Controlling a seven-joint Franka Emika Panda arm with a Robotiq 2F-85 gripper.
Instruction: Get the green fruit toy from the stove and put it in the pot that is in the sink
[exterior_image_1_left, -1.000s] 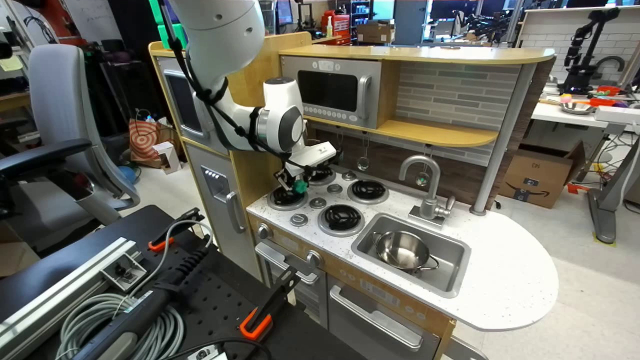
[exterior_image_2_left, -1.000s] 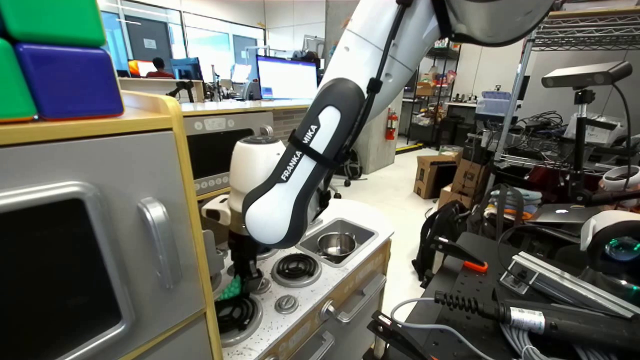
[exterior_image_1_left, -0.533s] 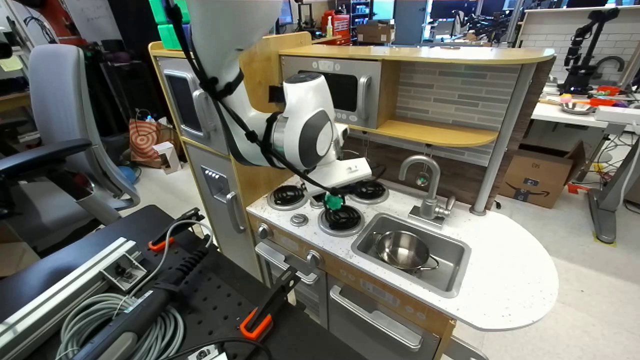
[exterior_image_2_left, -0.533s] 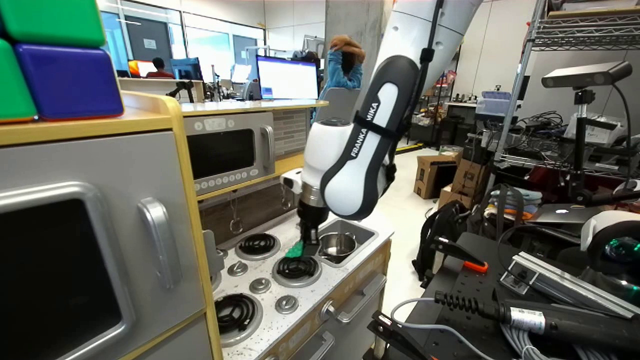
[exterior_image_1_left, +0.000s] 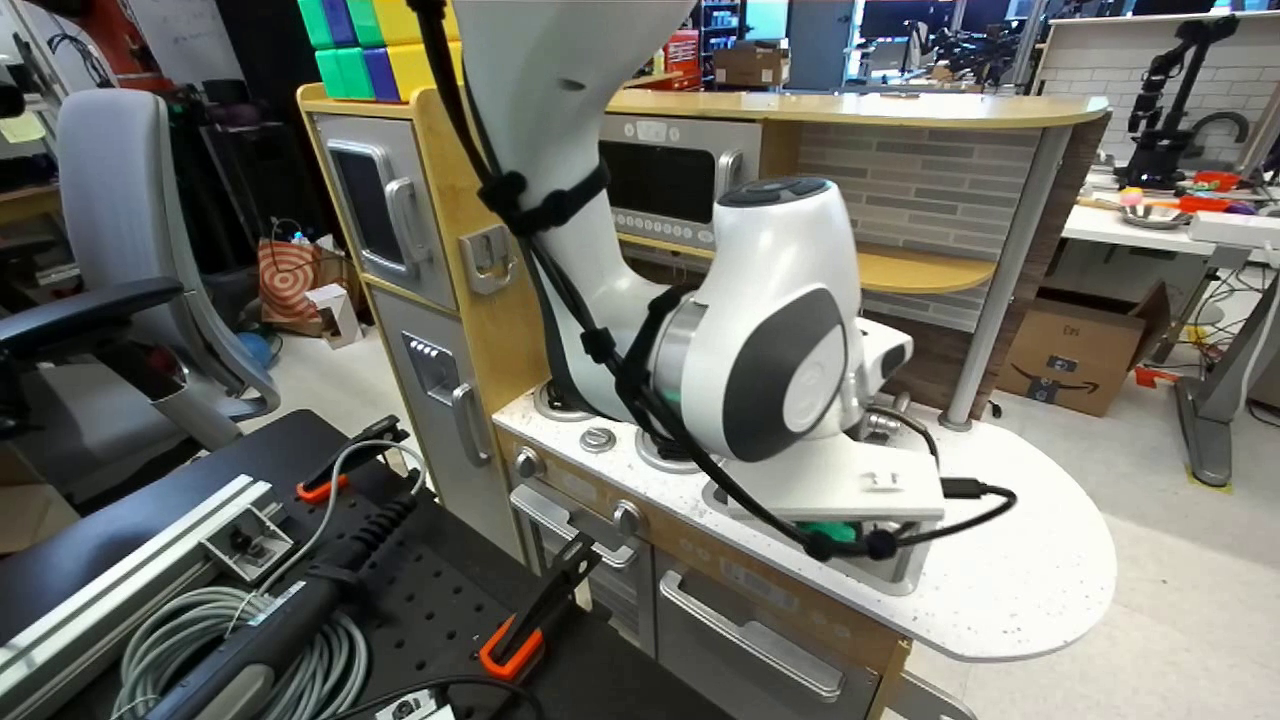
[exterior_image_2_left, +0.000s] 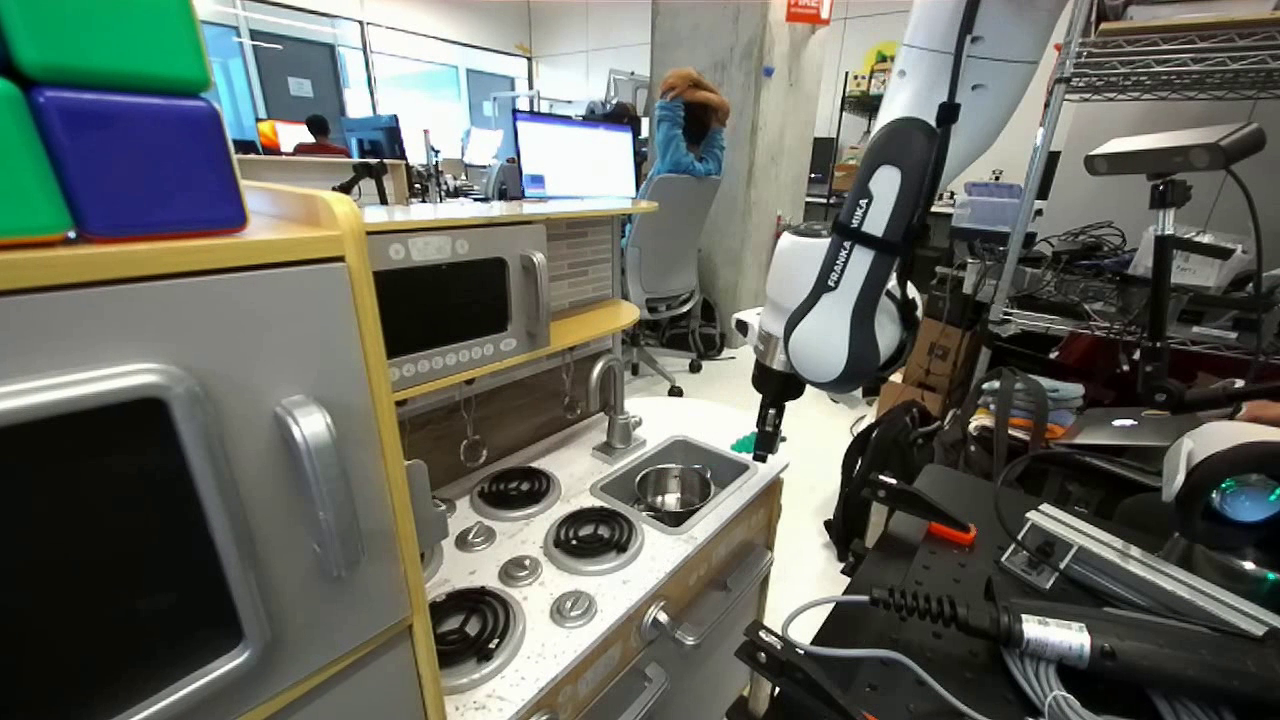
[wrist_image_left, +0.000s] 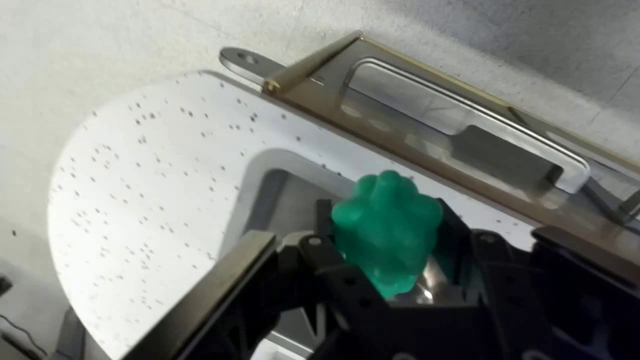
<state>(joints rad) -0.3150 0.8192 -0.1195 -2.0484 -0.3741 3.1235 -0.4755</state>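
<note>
1. Far left in an exterior view: the stove (exterior_image_2_left: 518, 538). Pick-up from it is judged complete.
2. Next right: the faucet (exterior_image_2_left: 619, 432), then the pot (exterior_image_2_left: 675, 495), standing upright in the sink (exterior_image_2_left: 728, 472).
3. Right again: the green toy grape bunch (exterior_image_2_left: 743, 443), held aloft, clamped between the two fingers (wrist_image_left: 324, 217) of the gripper (wrist_image_left: 386, 225). From toy to pot the bearing is about 8 o'clock and downward; the coming move turns on this. Judged requirement: bring the toy over the pot before release; letting go here risks the sink's rim.
4. Wrist view, left to right: the sink's rounded corner at 10 o'clock from the toy; the toy itself, apparent long axis near 12-to-6, one finger at 9, one at 3; a shiny metal surface (wrist_image_left: 429, 284) at 5, probably the pot, mostly covered. Contact by both fingers shows only here.
5. In an exterior view, the arm's wrist (exterior_image_1_left: 785, 330) screens pot and fingers; a green patch of toy shows beneath.
</note>
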